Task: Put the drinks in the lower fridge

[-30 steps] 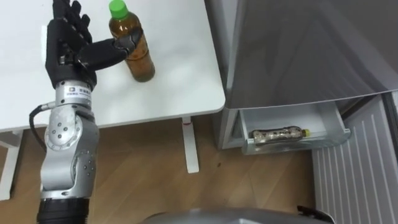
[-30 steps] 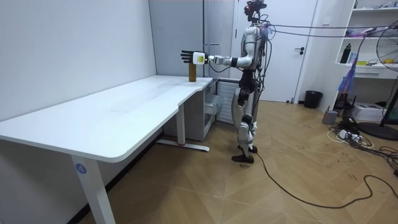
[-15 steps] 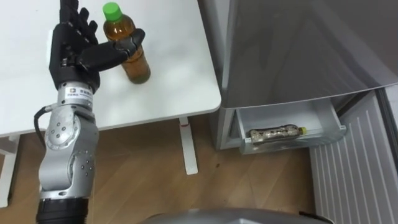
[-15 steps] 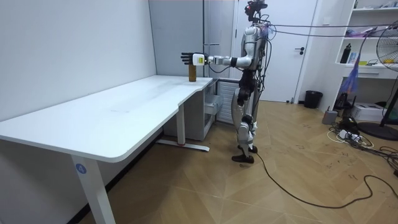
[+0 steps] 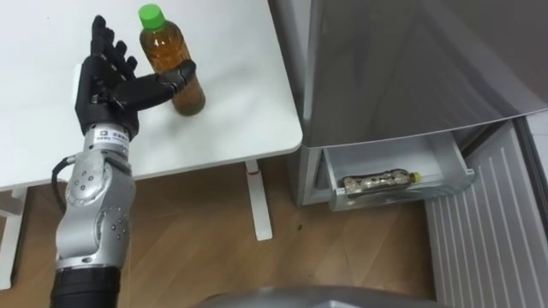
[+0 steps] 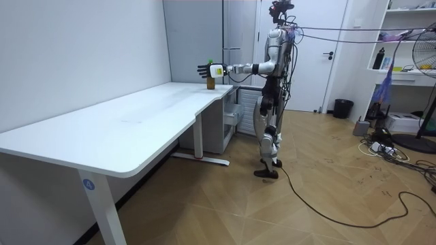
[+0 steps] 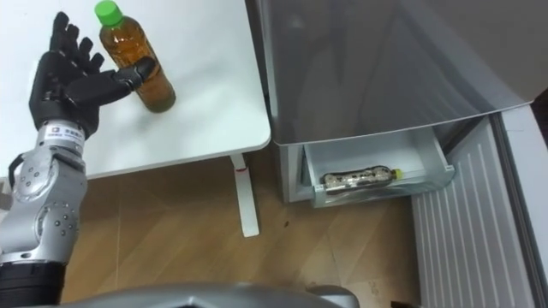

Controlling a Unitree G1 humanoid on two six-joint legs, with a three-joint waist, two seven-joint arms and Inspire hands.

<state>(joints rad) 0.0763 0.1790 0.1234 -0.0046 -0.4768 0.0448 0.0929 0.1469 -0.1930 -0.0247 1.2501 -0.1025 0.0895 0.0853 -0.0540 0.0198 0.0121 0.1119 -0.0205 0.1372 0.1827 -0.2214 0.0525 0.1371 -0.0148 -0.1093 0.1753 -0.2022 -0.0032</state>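
Observation:
A bottle of amber tea with a green cap [image 5: 172, 56] [image 7: 132, 55] stands upright near the right end of the white table [image 5: 231, 103]. My left hand [image 5: 116, 81] [image 7: 68, 73] [image 6: 206, 69] is open just left of the bottle, fingers straight and spread, its thumb reaching across the front of the bottle's body. A second bottle [image 5: 379, 182] [image 7: 360, 178] lies on its side in the open lower fridge drawer [image 5: 445, 162].
The grey fridge [image 5: 411, 60] stands right of the table, its pulled-out drawer sticking out over the wooden floor [image 5: 214, 257]. A white ribbed panel [image 5: 497, 231] lies at the lower right. In the room view I stand at the table's far end, by the fridge.
My left hand has dropped lower beside the bottle and its thumb now lies across the bottle's front. The eye view has shifted slightly.

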